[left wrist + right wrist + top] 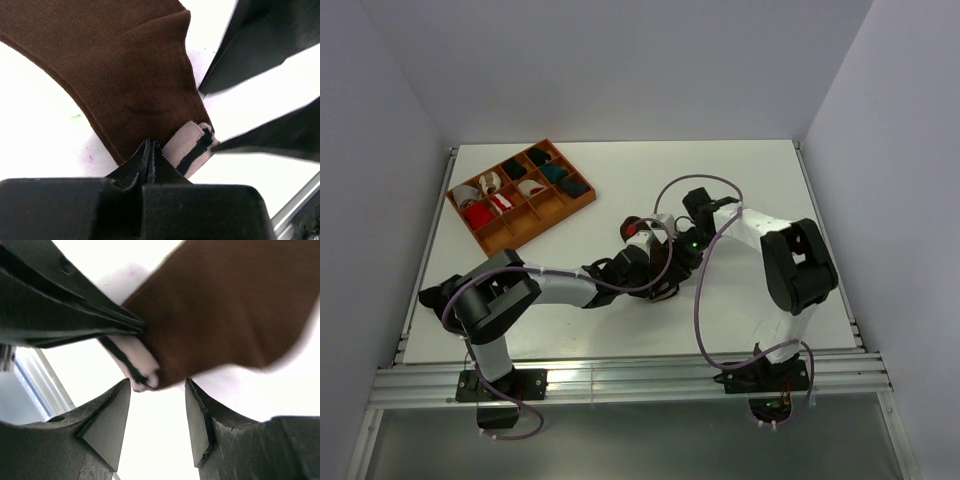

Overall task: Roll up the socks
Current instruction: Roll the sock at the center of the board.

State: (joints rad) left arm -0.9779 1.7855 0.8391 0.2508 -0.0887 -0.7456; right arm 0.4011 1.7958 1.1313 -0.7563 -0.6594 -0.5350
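The dark brown socks lie flat on the white table, with the pale pinkish striped cuff at the near end. My left gripper is shut on the socks' edge right beside that cuff. In the right wrist view the socks fill the upper right and the cuff hangs just beyond my right gripper. That gripper is open, with nothing between its fingers. The left gripper's closed fingers come in from the left. From above, both grippers meet over the dark socks at mid table.
An orange compartment tray holding red, white and teal sock bundles stands at the back left. A small white part of my own wrist shows just behind the grippers. The table's metal front rail runs along the near edge.
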